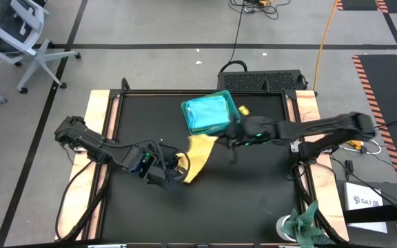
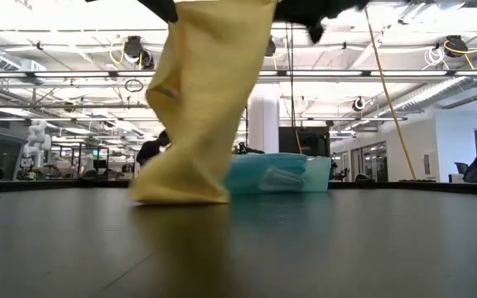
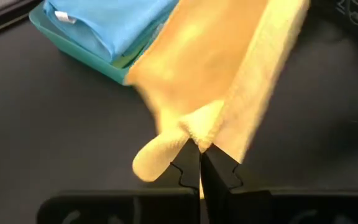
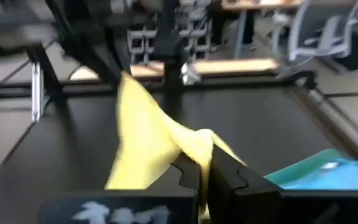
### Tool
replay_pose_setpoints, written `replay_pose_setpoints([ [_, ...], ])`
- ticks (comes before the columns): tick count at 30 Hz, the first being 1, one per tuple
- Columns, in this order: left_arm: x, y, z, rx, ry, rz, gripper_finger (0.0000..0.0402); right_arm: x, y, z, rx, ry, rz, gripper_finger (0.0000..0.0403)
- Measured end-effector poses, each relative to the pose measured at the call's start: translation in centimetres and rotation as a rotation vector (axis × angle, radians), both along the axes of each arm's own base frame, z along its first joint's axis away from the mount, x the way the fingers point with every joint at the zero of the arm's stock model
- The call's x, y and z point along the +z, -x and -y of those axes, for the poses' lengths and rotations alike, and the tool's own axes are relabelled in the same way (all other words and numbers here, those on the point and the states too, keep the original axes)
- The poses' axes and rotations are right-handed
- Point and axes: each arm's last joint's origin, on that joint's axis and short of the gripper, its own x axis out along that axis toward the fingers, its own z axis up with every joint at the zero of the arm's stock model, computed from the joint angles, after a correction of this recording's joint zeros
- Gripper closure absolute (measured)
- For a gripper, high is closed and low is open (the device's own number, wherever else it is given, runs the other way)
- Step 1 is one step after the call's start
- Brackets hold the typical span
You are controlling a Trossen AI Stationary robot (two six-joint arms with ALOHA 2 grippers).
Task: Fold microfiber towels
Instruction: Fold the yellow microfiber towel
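left end effector [image 3: 200, 163] clamped, right end effector [image 4: 205, 167] clamped

Counts: 1 yellow towel [image 1: 200, 157] at frame centre, held up off the table. 1 teal tray [image 1: 220, 126] upper centre, w/ 1 light blue towel [image 1: 205, 113] folded on top; lime-green edge under it in left wrist view, can't tell how many more. 2 grippers: left gripper [image 1: 180, 167], right gripper [image 1: 229, 132]. 1 mottled green rag [image 1: 305, 222] lower right. 1 office chair [image 1: 12, 34] upper left.

Right hand [image 4: 205, 167] pinches yellow towel [image 4: 145, 140].
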Motion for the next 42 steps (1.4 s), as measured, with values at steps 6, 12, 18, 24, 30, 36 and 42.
replay_pose_setpoints([
  [6,0.2,-0.7,-1.3,0.014,-0.035,0.018,0.04,3.3,4.6,0.3,-0.082,0.019,0.044,0.0402],
  [12,0.4,-1.5,-2.9,0.005,-0.113,0.016,0.04,3.5,5.8,0.5,-0.123,0.04,0.017,0.0403],
  [18,0.8,-1.7,-5.4,-0.009,-0.168,-0.034,0.04,3.6,5.9,1.2,-0.131,0.15,0.004,0.0403],
  [24,2.9,-1.2,-7.6,-0.02,-0.21,0.008,0.0401,4.2,7.1,2.9,-0.207,0.228,0.009,0.0403],
  [30,6.9,-0.4,-8.8,-0.069,-0.27,0.137,0.0401,4.9,8.1,3.8,-0.256,0.205,0.042,0.0403],
  [36,7.1,-0.4,-8.3,-0.111,-0.283,0.133,0.0401,4.4,8.2,3.3,-0.19,0.154,0.0,0.0403],
  [42,5.3,-0.4,-8.2,-0.061,-0.222,0.068,0.0401,3.8,8.5,3.2,-0.191,0.125,-0.07,0.0403],
])
